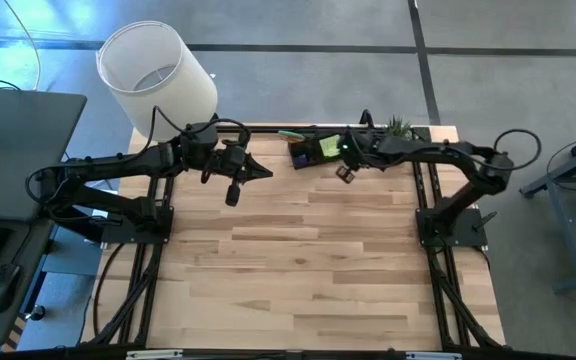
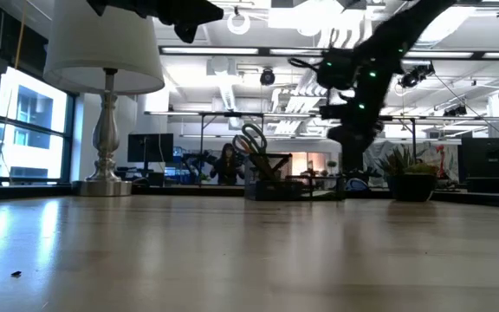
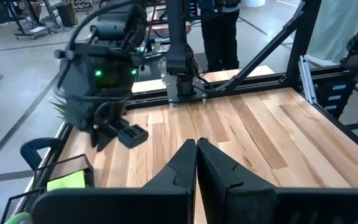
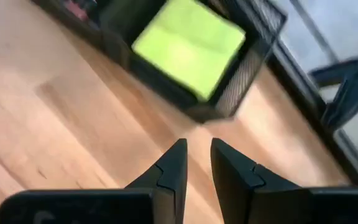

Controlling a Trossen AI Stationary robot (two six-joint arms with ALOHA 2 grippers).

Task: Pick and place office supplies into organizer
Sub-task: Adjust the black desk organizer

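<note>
The black mesh organizer [image 1: 311,151] stands at the table's far edge. A lime-green sticky-note pad [image 4: 190,45] lies in one compartment, and green-handled scissors [image 2: 251,142] stand in another. My right gripper [image 4: 197,145] hangs just right of the organizer, tilted down. Its fingers stand a little apart with nothing between them. My left gripper [image 3: 196,144] is shut and empty, held above the table left of the organizer [image 3: 59,175].
A white-shaded lamp [image 1: 158,72] stands at the far left corner and a small potted plant [image 1: 398,127] at the far right. The near half of the wooden table [image 1: 308,270] carries nothing. A person stands beyond the table's right side in the left wrist view.
</note>
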